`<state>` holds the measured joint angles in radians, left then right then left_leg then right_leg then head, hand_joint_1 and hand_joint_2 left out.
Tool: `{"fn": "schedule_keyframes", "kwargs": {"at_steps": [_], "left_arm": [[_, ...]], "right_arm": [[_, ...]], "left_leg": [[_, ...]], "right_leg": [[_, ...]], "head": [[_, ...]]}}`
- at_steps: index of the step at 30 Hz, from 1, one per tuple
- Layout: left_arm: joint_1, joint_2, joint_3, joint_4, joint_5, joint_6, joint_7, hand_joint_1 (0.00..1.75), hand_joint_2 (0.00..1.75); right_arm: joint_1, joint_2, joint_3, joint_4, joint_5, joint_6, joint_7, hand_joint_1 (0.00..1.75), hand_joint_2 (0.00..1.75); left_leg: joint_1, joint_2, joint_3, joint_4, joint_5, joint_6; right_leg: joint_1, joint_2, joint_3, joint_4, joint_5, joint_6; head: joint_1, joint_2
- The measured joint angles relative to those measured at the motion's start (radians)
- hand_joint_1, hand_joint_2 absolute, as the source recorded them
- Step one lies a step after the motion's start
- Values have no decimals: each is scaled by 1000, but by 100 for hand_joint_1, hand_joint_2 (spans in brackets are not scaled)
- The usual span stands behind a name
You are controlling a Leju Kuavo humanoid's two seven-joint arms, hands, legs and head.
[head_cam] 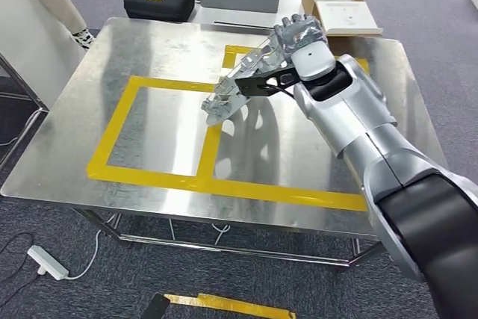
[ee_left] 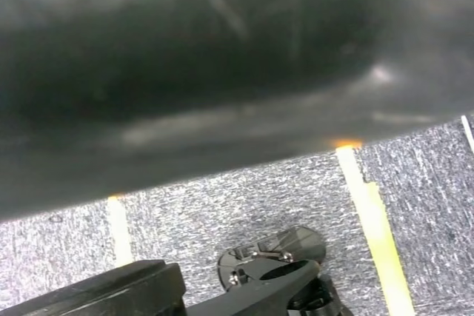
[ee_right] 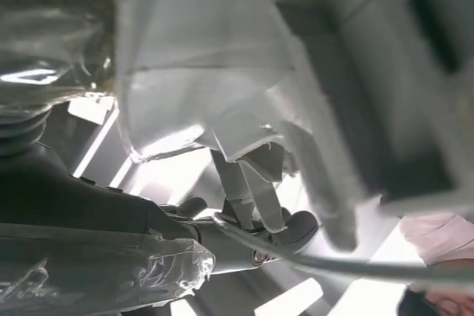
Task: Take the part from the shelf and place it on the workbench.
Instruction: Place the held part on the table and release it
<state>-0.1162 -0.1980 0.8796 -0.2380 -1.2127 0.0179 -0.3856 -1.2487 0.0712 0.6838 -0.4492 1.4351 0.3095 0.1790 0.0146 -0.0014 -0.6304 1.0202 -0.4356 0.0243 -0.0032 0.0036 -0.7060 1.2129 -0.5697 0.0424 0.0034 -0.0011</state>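
Steel workbench [head_cam: 169,50] with yellow tape outlines [head_cam: 146,173] lies just beneath the right hand [head_cam: 296,35], whose fingers are wrapped around a bare metal part [head_cam: 234,95] jutting leftward beyond them, seemingly held low for setting down.
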Motion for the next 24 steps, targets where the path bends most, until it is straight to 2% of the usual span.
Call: {"fn": "schedule_keyframes", "kwargs": {"at_steps": [1, 2, 3, 5, 7, 8, 10, 12, 13, 15, 16, 17, 18, 19, 21, 23, 24], "left_arm": [[1, 0, 0, 0, 2, 0, 0, 0, 0], [2, 0, 0, 0, 3, 0, 2, 0, 0], [2, 0, 0, 0, 5, 0, 3, 0, 0], [2, -1, 1, 0, 8, 1, 6, 0, 0], [2, -1, 1, 0, 9, 1, 10, 0, 0], [2, -1, 1, 0, 9, 0, 12, 0, 0], [3, -1, 1, 0, 11, 0, 15, 0, 0], [4, -1, 2, 0, 14, 0, 15, 0, 0], [4, 0, 2, 0, 15, 0, 15, 0, 0], [5, 1, 2, 0, 16, 1, 15, 0, 0], [6, 1, 2, 0, 16, 1, 15, 0, 0], [7, 2, 2, 0, 17, 2, 15, 0, 0], [9, 2, 2, 0, 17, 3, 15, 0, 0], [11, 2, 2, 0, 18, 5, 15, 0, 0], [12, 4, 2, 0, 18, 7, 15, 0, 0], [12, 5, 2, 0, 19, 10, 14, 0, 0], [13, 5, 2, 0, 20, 12, 14, 0, 0]], "right_arm": [[11, 0, -26, 2, -57, -31, 24, 0, 0], [25, 0, -59, 4, -112, -65, 49, 0, 0], [36, 0, -92, 6, -157, -92, 72, 0, 0], [48, 0, -156, 10, -221, -113, 103, 0, 0], [50, 0, -210, 15, -271, -107, 110, 0, 0], [51, 0, -235, 17, -298, -102, 108, 0, 0], [58, 0, -288, 22, -365, -97, 91, 0, 0], [66, 2, -349, 25, -443, -116, 60, 0, 0], [72, 4, -382, 24, -486, -135, 40, 0, 0], [90, 11, -441, 18, -573, -179, -3, 0, 0], [101, 13, -470, 13, -611, -195, -19, 0, 0], [112, 14, -496, 8, -647, -205, -31, 0, 0], [123, 14, -520, 2, -676, -211, -39, 0, 0], [131, 15, -542, -5, -701, -216, -44, 0, 0], [141, 15, -572, -17, -728, -222, -47, 0, 0], [145, 14, -585, -25, -743, -225, -44, 0, 0], [146, 14, -589, -26, -750, -225, -43, 0, 0]], "left_leg": [[0, 0, 0, 0, 0, 1], [0, -1, 1, 0, -1, 1], [0, -2, 1, 0, -1, 1], [0, -5, 4, 1, -2, -1], [-4, -7, 2, 2, -3, -8], [-5, -8, 1, 2, -3, -12], [-5, -8, 0, 1, -1, -23], [-3, -6, -6, 18, -17, -34], [-3, -5, -21, 52, -39, -39], [-1, -4, -78, 174, -100, -47], [-1, -4, -108, 234, -121, -48], [-1, -4, -126, 270, -126, -49], [-1, -4, -127, 268, -111, -48], [-1, -4, -110, 230, -80, -45], [-3, -3, -49, 102, -15, -37], [-6, -2, -8, 19, 5, -29], [-8, -2, -4, 9, 0, -25]], "right_leg": [[0, 0, -30, 58, -18, 2], [-1, 0, -45, 84, -18, 3], [-1, 0, -41, 68, 2, 2], [-1, -1, 17, -59, 73, -3], [1, -1, 77, -174, 111, -10], [3, -1, 90, -196, 113, -13], [3, 0, 94, -202, 112, -22], [0, 0, 97, -208, 116, -34], [-2, 0, 99, -211, 118, -40], [-2, 0, 101, -211, 116, -46], [-1, 0, 102, -210, 115, -48], [0, 0, 104, -210, 113, -48], [1, 0, 106, -209, 112, -48], [2, 0, 109, -208, 109, -48], [4, 1, 112, -205, 104, -44], [7, 3, 111, -203, 101, -37], [8, 4, 110, -203, 101, -32]], "head": [[0, 0], [0, 0], [0, 0], [1, 0], [0, 0], [-1, 0], [-1, 0], [-2, 0], [-4, 0], [-8, 0], [-8, 0], [-8, 0], [-8, 0], [-8, 0], [-8, 0], [-7, 0], [-6, 0]]}}
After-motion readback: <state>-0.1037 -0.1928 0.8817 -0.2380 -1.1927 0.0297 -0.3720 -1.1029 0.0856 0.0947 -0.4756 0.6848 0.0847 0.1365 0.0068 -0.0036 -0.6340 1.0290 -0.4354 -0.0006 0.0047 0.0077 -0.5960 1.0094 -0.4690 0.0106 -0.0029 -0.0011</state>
